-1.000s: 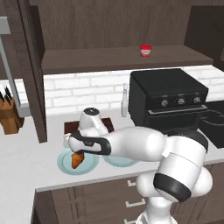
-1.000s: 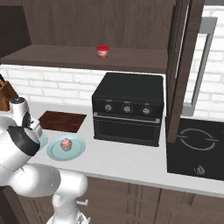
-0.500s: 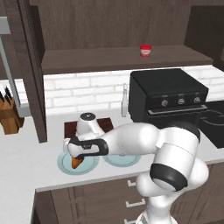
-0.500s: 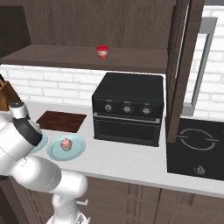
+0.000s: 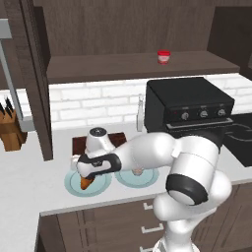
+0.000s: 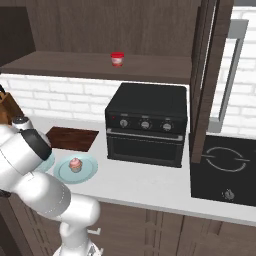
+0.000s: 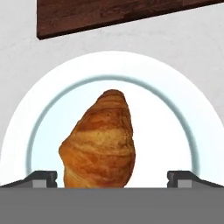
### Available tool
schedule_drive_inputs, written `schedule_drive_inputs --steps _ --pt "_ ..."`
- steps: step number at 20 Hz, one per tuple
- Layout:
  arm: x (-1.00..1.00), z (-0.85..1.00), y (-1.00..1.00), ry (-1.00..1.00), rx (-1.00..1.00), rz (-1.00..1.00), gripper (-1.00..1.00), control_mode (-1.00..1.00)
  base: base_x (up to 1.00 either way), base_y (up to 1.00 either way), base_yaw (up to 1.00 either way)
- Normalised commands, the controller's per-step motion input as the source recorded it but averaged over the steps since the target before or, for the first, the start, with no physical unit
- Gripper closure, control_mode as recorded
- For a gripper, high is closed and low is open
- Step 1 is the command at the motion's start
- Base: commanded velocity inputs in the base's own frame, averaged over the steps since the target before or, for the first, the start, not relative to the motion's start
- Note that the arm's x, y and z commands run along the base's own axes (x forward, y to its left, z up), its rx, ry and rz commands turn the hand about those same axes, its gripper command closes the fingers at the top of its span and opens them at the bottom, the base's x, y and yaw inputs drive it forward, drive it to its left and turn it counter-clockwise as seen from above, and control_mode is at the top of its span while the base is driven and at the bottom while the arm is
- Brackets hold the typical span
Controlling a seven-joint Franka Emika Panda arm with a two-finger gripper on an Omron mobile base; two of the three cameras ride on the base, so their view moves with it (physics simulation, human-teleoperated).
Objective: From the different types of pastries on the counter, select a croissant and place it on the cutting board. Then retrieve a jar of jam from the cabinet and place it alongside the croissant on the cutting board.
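Golden-brown croissant (image 7: pixel 99 142) lying on a round light blue plate (image 7: pixel 183 113) on the grey-white counter (image 5: pixel 29 184). Dark brown cutting board (image 7: pixel 109 13) flat just behind that plate. Small red jar of jam (image 6: pixel 117 59) standing upright on the cabinet (image 6: pixel 65 62) shelf. Pink cupcake (image 6: pixel 75 163) on another plate.

A white brick backsplash (image 5: pixel 93 101) runs behind a black countertop oven (image 6: pixel 146 124). A wooden knife block (image 5: pixel 11 130) stands left; a black induction hob (image 6: pixel 225 167) lies right.

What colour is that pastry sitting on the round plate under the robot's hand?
The croissant is golden-brown with darker orange-brown bands, clearest in the hand view.
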Motion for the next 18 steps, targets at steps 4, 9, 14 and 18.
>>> schedule_drive_inputs --steps 4,9,14,18 --pt "0.13 -0.17 0.17 0.00 0.00 0.00 -1.00 -1.00 0.00 0.00 0.00" --pt "0.05 -0.04 0.05 0.00 0.00 0.00 -1.00 -1.00 0.00 0.00 0.00" --pt "0.00 0.00 0.00 0.00 0.00 0.00 -1.00 -1.00 0.00 0.00 0.00" --pt "0.00 -0.13 0.00 0.04 0.00 0.00 -1.00 -1.00 0.00 0.00 0.00"
